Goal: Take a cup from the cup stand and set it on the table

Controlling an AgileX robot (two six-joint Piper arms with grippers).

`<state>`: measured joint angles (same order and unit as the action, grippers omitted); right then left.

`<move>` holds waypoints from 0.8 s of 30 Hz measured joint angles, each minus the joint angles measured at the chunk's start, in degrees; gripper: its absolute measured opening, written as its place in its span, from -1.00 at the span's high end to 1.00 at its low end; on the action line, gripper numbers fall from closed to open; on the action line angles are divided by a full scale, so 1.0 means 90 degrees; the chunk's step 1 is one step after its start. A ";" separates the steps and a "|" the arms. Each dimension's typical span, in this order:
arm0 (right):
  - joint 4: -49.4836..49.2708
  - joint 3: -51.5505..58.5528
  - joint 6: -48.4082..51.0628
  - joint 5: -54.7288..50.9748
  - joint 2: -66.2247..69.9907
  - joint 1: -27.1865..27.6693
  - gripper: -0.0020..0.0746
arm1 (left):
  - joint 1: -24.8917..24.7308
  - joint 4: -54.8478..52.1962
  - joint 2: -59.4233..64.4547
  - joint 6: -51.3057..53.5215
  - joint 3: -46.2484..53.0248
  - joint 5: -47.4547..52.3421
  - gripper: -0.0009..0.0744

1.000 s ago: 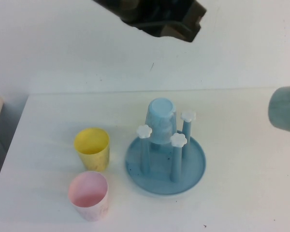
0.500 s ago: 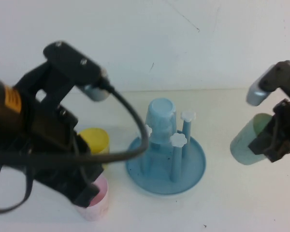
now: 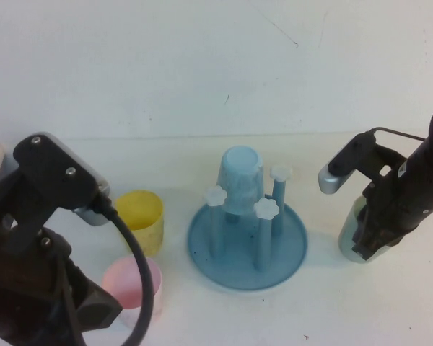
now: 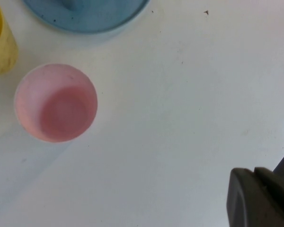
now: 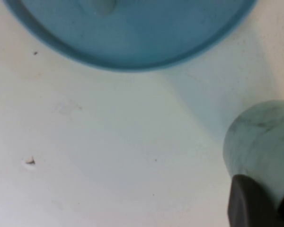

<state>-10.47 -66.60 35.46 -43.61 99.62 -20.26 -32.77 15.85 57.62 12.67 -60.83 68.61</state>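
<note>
— Cup? Pale mint-green, speckled, tapered; on the table right of the stand, clamped in the right gripper.
— Cup stand? Round blue tray, upright white-knobbed pegs (one bearing an inverted blue cup).

High view: looked from above and the robot's side down at the table, cup stand central.
Left wrist view: looked straight down, close above the pink cup; stand rim at 11 o'clock.
Right wrist view: very close to the cup.
Shared: all showed the stand.
</note>
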 joint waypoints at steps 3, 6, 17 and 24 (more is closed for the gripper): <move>0.0000 -0.0015 0.0000 0.0039 0.0116 -0.0004 0.86 | 0.0000 0.0067 -0.0014 -0.0012 0.0014 -0.0045 0.98; -0.0092 -0.0028 0.0000 0.0039 0.0178 -0.0004 0.74 | 0.0000 0.0094 -0.0028 -0.0039 0.0014 -0.0094 0.98; -0.0340 -0.0816 -0.0329 -0.0793 0.0084 -0.0004 0.14 | 0.0000 -0.0119 -0.0409 -0.0367 0.0438 -0.2027 0.98; -0.0208 -0.1013 -0.0438 -0.0936 -0.0945 -0.0004 0.61 | 0.0000 -0.0957 -0.1110 -0.0768 0.1479 -0.3109 0.98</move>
<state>-12.34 -75.71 31.52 -52.03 91.12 -20.29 -32.77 7.24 47.63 5.76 -47.52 40.63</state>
